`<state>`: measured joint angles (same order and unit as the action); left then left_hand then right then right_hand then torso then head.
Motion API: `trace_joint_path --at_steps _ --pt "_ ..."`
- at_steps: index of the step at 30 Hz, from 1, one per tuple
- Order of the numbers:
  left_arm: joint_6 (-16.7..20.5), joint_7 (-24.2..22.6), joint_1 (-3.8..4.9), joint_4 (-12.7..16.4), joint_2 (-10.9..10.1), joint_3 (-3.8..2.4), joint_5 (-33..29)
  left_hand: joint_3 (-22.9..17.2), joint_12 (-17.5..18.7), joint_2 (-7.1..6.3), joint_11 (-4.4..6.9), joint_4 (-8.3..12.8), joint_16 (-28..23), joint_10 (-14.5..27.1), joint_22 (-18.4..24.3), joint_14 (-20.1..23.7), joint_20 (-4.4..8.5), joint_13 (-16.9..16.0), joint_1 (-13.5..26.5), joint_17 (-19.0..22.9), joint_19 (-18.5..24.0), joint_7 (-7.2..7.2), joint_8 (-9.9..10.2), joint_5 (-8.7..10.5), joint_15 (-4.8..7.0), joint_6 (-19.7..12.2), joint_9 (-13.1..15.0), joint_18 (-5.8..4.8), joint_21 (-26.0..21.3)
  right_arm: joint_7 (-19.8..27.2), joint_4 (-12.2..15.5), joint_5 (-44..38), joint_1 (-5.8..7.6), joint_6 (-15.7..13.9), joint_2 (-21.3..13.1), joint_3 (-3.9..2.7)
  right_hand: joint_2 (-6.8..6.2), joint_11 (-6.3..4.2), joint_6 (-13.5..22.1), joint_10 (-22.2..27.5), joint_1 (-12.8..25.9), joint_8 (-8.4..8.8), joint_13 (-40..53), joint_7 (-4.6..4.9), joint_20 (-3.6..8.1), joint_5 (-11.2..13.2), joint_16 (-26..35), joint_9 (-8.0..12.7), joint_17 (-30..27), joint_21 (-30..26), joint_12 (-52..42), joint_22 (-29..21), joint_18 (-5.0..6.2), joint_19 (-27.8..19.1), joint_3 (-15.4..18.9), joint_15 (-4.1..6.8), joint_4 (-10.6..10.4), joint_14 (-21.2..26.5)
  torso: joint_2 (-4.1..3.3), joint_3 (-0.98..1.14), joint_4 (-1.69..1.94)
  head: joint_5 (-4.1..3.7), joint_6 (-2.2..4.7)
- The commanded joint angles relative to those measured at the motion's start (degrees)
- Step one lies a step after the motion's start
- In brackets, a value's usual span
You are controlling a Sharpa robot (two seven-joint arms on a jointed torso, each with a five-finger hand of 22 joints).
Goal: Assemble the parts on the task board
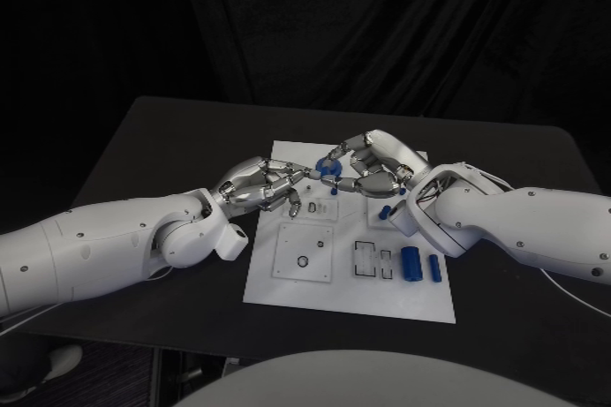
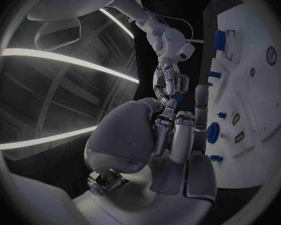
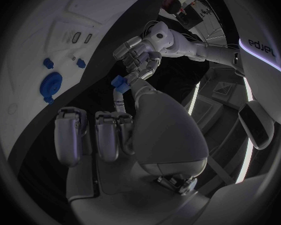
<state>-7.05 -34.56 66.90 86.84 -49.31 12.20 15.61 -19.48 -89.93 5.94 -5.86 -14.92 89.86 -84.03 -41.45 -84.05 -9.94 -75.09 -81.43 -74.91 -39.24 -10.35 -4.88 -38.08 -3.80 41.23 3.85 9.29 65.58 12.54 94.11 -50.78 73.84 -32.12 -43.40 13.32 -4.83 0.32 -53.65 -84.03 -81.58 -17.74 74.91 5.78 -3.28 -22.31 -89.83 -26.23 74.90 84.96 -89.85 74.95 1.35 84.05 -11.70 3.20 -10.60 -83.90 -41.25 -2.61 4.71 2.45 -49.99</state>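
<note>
Above the white board (image 1: 350, 292), right hand (image 1: 369, 170) pinches a blue part (image 1: 326, 169); left hand (image 1: 261, 186) alongside, fingers curled, grasp unclear.

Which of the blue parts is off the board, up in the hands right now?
The small blue block-like part, held up between the left hand and right hand. The two blue cylinders lie flat on the task board near the right arm.
</note>
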Motion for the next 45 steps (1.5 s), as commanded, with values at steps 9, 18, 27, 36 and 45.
trace_joint_path --at_steps 9,18,27,36,45 --pt "-0.45 -1.26 -0.04 0.42 0.30 -0.12 -0.09 -0.24 -0.07 -0.08 -0.49 0.21 0.14 -5.97 -0.08 -5.95 -0.31 -14.91 0.12 -15.09 0.29 -0.09 0.43 0.17 -0.34 -0.67 -0.07 0.86 0.20 -2.26 0.15 -0.32 -0.15 2.42 0.17 0.04 0.55 0.35 -1.19 -5.97 -0.44 0.02 15.09 -1.01 -0.35 -0.35 -0.17 -1.01 15.10 -0.34 -0.15 13.14 0.10 2.74 -0.14 -0.48 0.00 -6.10 -0.01 0.00 -0.04 0.16 -0.01" --pt "-0.75 -1.05 -0.08 0.22 0.64 -0.12 -0.09 -0.28 -0.07 -0.07 -0.48 0.25 0.14 -5.97 -0.09 -5.95 -0.32 -14.91 0.10 -15.09 0.30 -0.05 0.47 0.16 -0.35 -0.75 -0.08 0.87 0.20 -2.34 0.08 -0.32 -0.15 2.47 0.37 0.04 0.56 0.35 -1.20 -5.97 -0.55 0.04 15.09 -1.01 -0.36 -0.38 -0.17 -0.98 15.10 -0.42 -0.15 13.11 0.13 2.70 -0.16 -0.48 0.07 -6.10 0.01 0.00 -0.01 0.09 -0.01" --pt "-0.92 -0.77 -0.22 -0.01 0.86 -0.12 -0.09 -0.29 -0.07 -0.02 -0.48 0.19 0.14 -5.97 -0.10 -5.95 -0.34 -14.91 0.16 -15.09 0.31 -0.06 0.50 0.20 -0.35 -0.85 -0.09 0.88 0.20 -2.33 0.01 -0.32 -0.15 2.41 0.58 0.04 0.59 0.36 -1.20 -5.97 -0.68 0.08 15.09 -0.99 -0.36 -0.43 -0.17 -0.93 15.10 -0.50 -0.15 13.08 0.15 2.65 -0.19 -0.49 0.16 -6.10 0.02 0.04 -0.08 0.04 -0.01" --pt "-0.88 -0.87 -0.33 -0.06 0.74 -0.12 -0.09 -0.27 -0.07 -0.01 -0.50 0.13 0.14 -5.97 -0.11 -5.95 -0.36 -14.91 0.22 -15.09 0.32 -0.08 0.53 0.26 -0.36 -0.94 -0.10 0.88 0.19 -2.21 -0.12 -0.32 -0.15 2.14 0.56 0.04 0.73 0.36 -1.36 -5.97 -0.93 0.07 15.09 -1.00 -0.37 -0.62 -0.17 -0.88 15.10 -0.47 -0.15 13.09 0.14 2.67 -0.28 -0.49 0.31 -6.10 0.00 0.06 -0.04 0.16 -0.01" --pt "-0.08 -2.13 -0.38 0.31 -0.28 -0.13 -0.09 -0.67 -0.07 -0.01 -0.21 0.58 0.14 -5.97 -0.27 -5.95 -0.42 -14.91 0.02 -15.09 0.42 0.71 0.42 -0.35 -0.26 0.14 0.05 1.02 0.22 -2.27 -0.01 -0.32 -0.14 1.35 -0.38 0.04 0.73 0.37 -1.38 -5.97 -0.97 0.09 15.09 -0.98 -0.37 -0.70 -0.17 -0.85 15.10 -0.62 -0.15 13.04 0.18 2.58 -0.27 -0.49 0.34 -6.10 0.03 0.05 -0.03 0.39 -0.01"
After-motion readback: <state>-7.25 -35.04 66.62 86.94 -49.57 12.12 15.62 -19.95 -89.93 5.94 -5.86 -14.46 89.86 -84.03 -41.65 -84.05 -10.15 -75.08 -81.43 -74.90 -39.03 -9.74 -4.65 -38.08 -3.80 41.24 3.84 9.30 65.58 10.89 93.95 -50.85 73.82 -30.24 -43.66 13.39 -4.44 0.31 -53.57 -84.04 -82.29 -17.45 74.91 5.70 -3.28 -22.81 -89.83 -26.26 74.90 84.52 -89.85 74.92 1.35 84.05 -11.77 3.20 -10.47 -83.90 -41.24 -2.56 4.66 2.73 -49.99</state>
